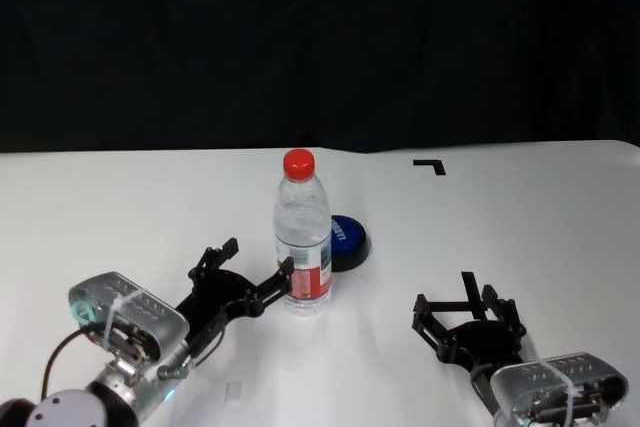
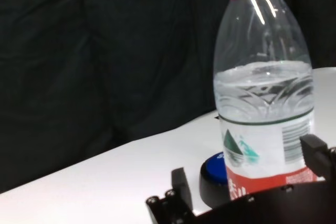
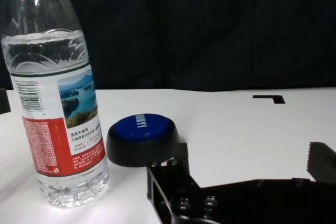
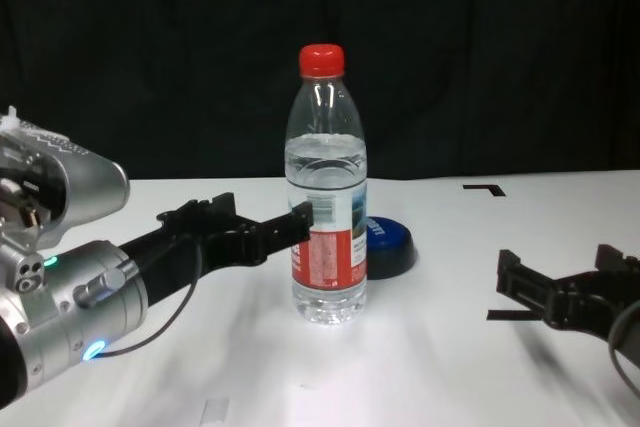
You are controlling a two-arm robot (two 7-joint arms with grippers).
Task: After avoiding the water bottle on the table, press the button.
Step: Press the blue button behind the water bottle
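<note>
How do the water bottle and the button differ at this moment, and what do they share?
The water bottle is tall, clear and upright with a red cap; the button is a low dark blue dome. The left gripper is open with one finger at the bottle's label; the bottle is near the button. In the head view the bottle hides the button's left edge. Both stand on the white table. The right gripper is open, off to the right.

Left gripper [image 1: 247, 269] reached toward one o'clock, fingers spread wide. Right gripper [image 1: 467, 305] sat low at five o'clock, fingers apart.
</note>
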